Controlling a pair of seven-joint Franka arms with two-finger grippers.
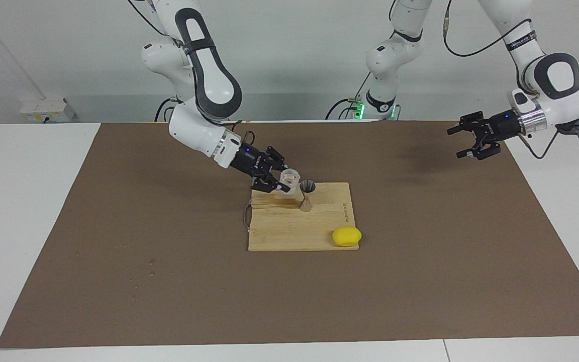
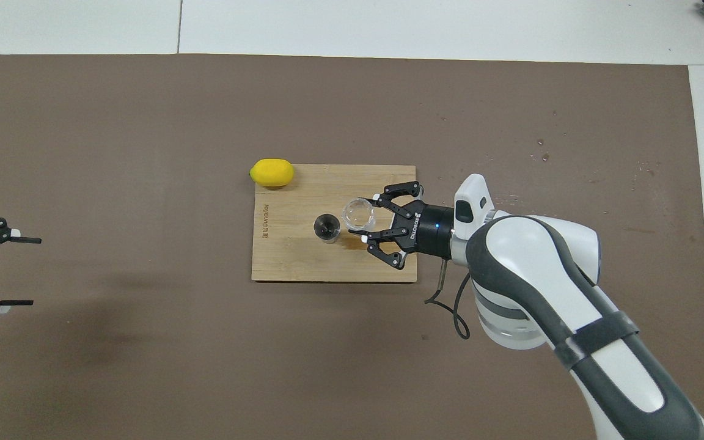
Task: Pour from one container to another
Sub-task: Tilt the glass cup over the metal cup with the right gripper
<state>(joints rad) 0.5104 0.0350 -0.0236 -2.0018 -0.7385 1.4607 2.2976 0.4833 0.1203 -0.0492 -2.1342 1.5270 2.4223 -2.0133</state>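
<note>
My right gripper (image 1: 286,181) (image 2: 362,216) is shut on the small clear glass cup (image 1: 290,177) (image 2: 359,214). It holds the cup in the air over the wooden board, right beside the rim of the jigger, toward the right arm's end. The cup looks close to upright. The grey metal hourglass jigger (image 1: 307,196) (image 2: 327,227) stands upright on the board. My left gripper (image 1: 456,144) (image 2: 34,271) hangs open and empty over the brown mat at the left arm's end, well away from the board.
The wooden cutting board (image 1: 289,231) (image 2: 291,263) lies mid-table on the brown mat, with a dark wet stain beside the jigger. A yellow lemon (image 1: 347,236) (image 2: 272,172) rests at the board's corner farthest from the robots, toward the left arm's end.
</note>
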